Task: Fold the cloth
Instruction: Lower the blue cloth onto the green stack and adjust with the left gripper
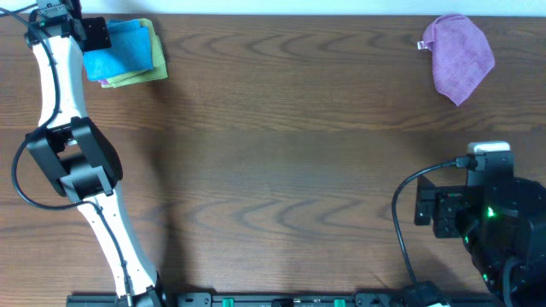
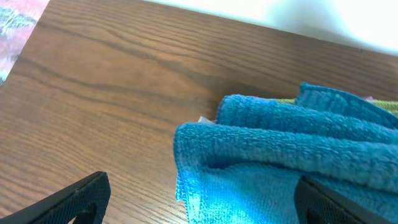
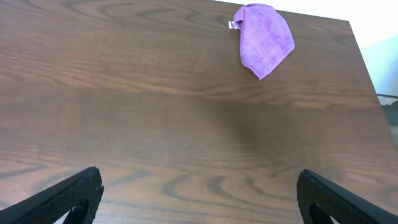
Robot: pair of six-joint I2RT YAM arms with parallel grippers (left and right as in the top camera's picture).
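The cloth (image 1: 119, 51) lies folded far left on the table (image 1: 299, 153), atop a lime-green cloth (image 1: 158, 72). The left hand (image 2: 202, 186) hangs over it, fingers (image 2: 74, 199) apart; the right hand (image 3: 199, 183) is apart too. A snagged finger could drag the fold open

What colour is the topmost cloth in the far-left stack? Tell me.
Sky-blue cloth, ribbed weave; left wrist view.
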